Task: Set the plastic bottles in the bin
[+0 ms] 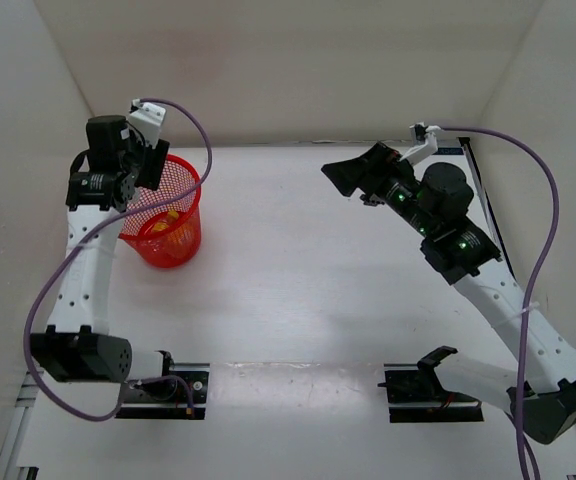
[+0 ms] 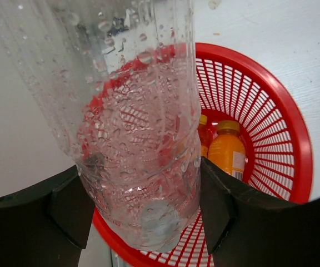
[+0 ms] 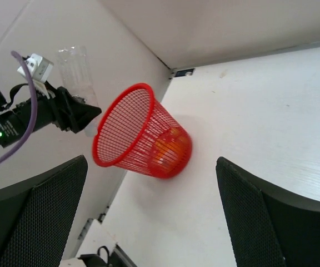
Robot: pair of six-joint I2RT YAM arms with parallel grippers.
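My left gripper (image 2: 143,206) is shut on the long clear crinkled bottle (image 2: 132,111), whose base sits between the black fingers. It hangs above the red mesh bin (image 2: 301,150). Inside the bin lies the short orange bottle (image 2: 226,156), and beside it a yellow-capped bottle (image 2: 203,133) shows partly behind the held one. From above, the left gripper (image 1: 151,172) hovers at the bin's (image 1: 196,195) back left edge. My right gripper (image 3: 151,164) stands open and empty, far from the bin (image 3: 132,128), looking at the clear bottle (image 3: 75,64).
White walls enclose the table on the left, back and right; the bin stands close to the left wall. The right gripper (image 1: 348,177) hangs over the back right part of the table. Two black mounts (image 1: 423,385) sit at the near edge.
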